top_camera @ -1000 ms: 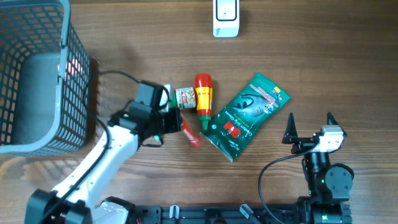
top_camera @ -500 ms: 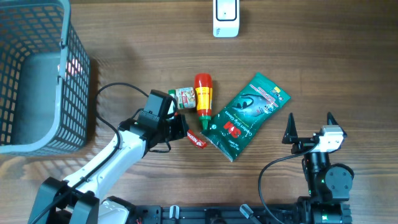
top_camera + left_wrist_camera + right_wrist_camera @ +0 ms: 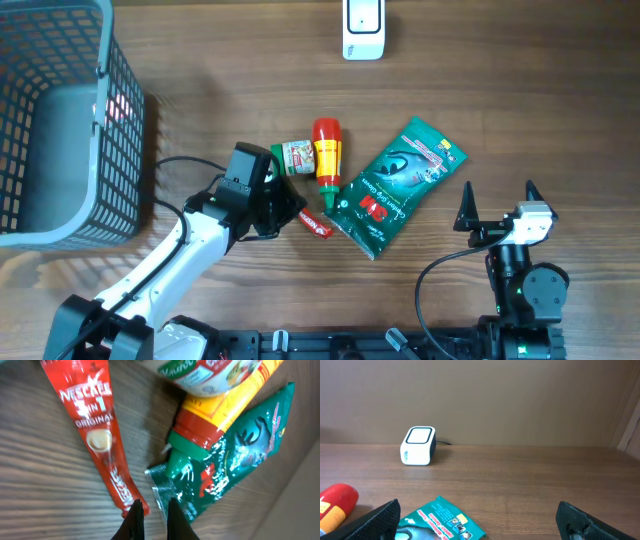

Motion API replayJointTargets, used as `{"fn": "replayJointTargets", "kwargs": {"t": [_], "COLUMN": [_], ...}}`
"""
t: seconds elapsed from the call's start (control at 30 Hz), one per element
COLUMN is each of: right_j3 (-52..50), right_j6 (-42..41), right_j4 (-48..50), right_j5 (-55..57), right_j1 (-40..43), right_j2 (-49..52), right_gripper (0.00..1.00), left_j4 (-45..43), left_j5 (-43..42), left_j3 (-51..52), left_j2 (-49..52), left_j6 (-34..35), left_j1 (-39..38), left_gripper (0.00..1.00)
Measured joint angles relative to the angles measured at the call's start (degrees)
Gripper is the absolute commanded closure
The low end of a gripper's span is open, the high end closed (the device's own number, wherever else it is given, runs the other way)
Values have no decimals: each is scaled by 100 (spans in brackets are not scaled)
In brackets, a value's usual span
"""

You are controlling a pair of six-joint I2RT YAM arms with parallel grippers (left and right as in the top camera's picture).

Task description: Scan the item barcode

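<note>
You see: basket [image 3: 125, 170] far left; scanner [image 3: 362, 30] top edge; jar [image 3: 295, 155], sauce bottle [image 3: 327, 150], green pouch [image 3: 398, 185] clustered centre; red sachet [image 3: 316, 223] at left gripper [image 3: 293, 208] tips; right gripper [image 3: 498, 200] lower right, fingers spread.

Non-task stuff: a grey mesh basket [image 3: 125, 170] fills the upper left of the overhead shot, sitting on a brown wood-grain tabletop [image 3: 220, 60]. Around the middle there's a red sauce bottle [image 3: 327, 152] with a yellow label lying flat, green cap pointing toward the bottom of the frame, and a small green-lidded jar [image 3: 295, 156] on its side touching the bottle's left. Just right of those, a shiny green 3M pack [image 3: 398, 185] lies diagonally, its lower-left corner right up against the bottle's cap.
</note>
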State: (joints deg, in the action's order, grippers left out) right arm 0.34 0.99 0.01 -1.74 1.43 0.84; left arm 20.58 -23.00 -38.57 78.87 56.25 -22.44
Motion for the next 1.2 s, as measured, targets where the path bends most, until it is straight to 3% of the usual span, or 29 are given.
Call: {"fn": "replayJointTargets", "kwargs": {"t": [0.13,0.17,0.2,0.23,0.27,0.3,0.33,0.73,1.03,1.2], "right_j3": [0,0,0,0,0,0,0,0,0,0], "right_j6": [0,0,0,0,0,0,0,0,0,0], "right_j4": [0,0,0,0,0,0,0,0,0,0], "right_j5": [0,0,0,0,0,0,0,0,0,0], "right_j1": [0,0,0,0,0,0,0,0,0,0], "right_j2": [0,0,0,0,0,0,0,0,0,0], "right_gripper": [0,0,0,0,0,0,0,0,0,0], "left_j4": [-7,-9,-9,-9,-9,-7,-7,-92,-1296,-1491], "left_j5": [-107,-116,-129,-133,-153,-160,-168,-260,-1464,-1722], "left_j3": [0,0,0,0,0,0,0,0,0,0], "left_j2": [-2,-2,-2,-2,-2,-2,-2,-2,-4,-4], "left_j6": [2,-90,-181,-330,-415,-466,-505,-741,-1515,-1565], "left_j1": [0,0,0,0,0,0,0,0,0,0], "left_gripper": [96,82,47,25,43,85,96,96,96,96]}}
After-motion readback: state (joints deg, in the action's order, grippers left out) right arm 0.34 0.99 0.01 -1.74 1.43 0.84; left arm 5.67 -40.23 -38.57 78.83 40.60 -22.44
